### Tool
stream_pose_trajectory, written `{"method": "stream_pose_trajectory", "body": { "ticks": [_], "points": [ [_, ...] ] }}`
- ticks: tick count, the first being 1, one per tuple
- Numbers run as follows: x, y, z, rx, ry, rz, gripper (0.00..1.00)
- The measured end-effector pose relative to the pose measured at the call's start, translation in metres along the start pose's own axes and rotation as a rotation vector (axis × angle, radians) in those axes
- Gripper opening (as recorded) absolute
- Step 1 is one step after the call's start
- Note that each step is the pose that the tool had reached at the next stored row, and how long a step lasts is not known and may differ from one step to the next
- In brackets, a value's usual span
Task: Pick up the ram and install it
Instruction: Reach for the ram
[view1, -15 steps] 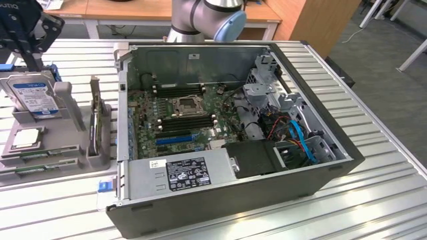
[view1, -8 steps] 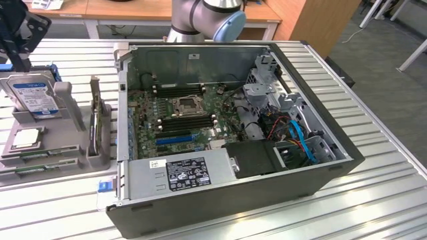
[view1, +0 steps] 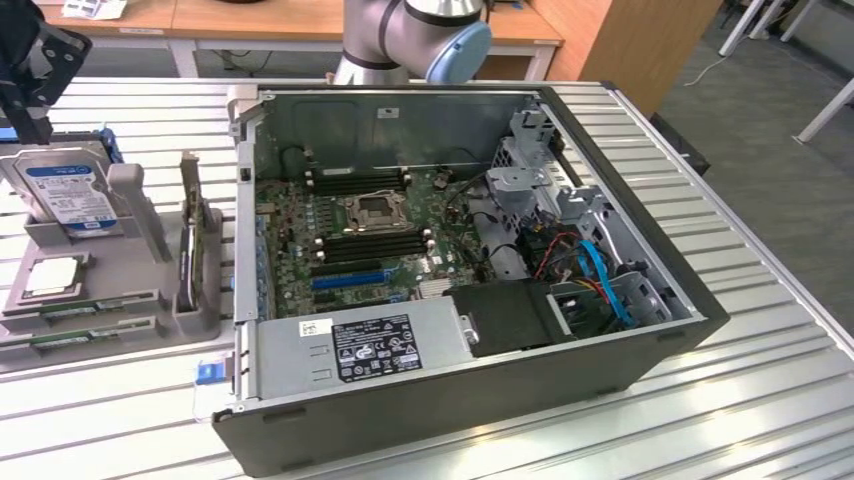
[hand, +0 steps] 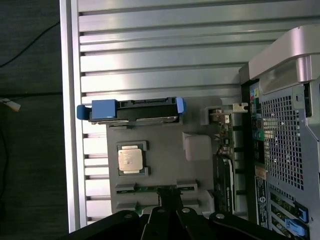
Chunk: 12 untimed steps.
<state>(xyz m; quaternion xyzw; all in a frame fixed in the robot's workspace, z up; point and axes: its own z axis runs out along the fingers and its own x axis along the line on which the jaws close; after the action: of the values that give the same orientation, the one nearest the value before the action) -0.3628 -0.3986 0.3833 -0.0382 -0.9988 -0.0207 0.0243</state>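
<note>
Gripper hangs above the grey parts fixture; fingers clenched together, and I see nothing between them.

The ram stands on its long edge in a slot at the near end of the fixture, uninstalled. A second green stick lies just beside it. In the wrist view the fingertips line up over the ram.

On the same fixture:
- hard drive, standing upright, blue-and-white label, print too small for me to read
- processor, silver lid, markings illegible

The tower case lies open on the slatted table, motherboard exposed. The power supply carries a black label with white print and a small white sticker; I can read neither.
</note>
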Motion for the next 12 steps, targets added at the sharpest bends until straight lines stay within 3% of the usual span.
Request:
{"method": "stream_pose_trajectory", "body": {
  "ticks": [12],
  "points": [
    [0.0067,-0.0005,0.0003,0.0000,-0.0003,0.000,0.10]
  ]
}}
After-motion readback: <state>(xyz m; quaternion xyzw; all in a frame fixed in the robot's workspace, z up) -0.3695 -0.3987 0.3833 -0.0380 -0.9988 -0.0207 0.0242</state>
